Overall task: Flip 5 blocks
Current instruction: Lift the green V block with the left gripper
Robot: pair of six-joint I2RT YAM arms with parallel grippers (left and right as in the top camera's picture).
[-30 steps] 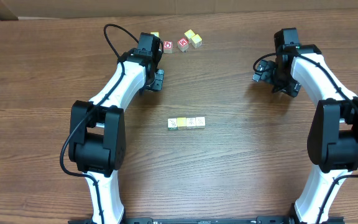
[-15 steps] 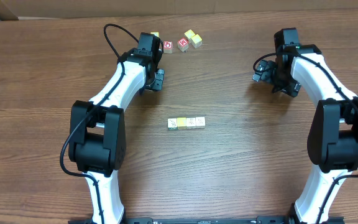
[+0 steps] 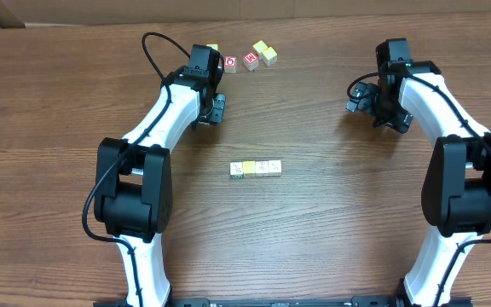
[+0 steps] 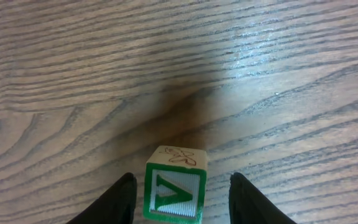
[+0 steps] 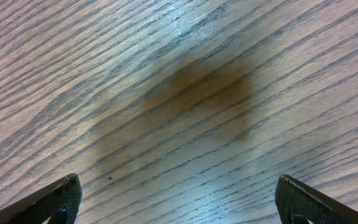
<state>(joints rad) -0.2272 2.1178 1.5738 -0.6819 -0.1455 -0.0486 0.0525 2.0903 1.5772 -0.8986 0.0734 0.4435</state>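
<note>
- Counted from overhead: row of four blocks [image 3: 256, 168], touching side by side, mid-table [image 3: 331, 213].
- Far cluster [image 3: 250, 58]: two red-faced and two yellow, plus a fifth yellow block [image 3: 213, 48] half hidden behind the left arm [image 3: 164, 111].
- Seen only by the left wrist camera: green-lettered block [image 4: 174, 193] standing on the wood, scribbled face on the side. Hidden in overhead under the wrist.
- Left gripper [image 4: 182, 179]: spread, straddling that block with a gap on each side, not touching it.
- Right gripper [image 5: 178, 186]: spread wide over bare wood, far right, nothing between the fingers.
- Cardboard [image 3: 143, 8] along the far edge.
</note>
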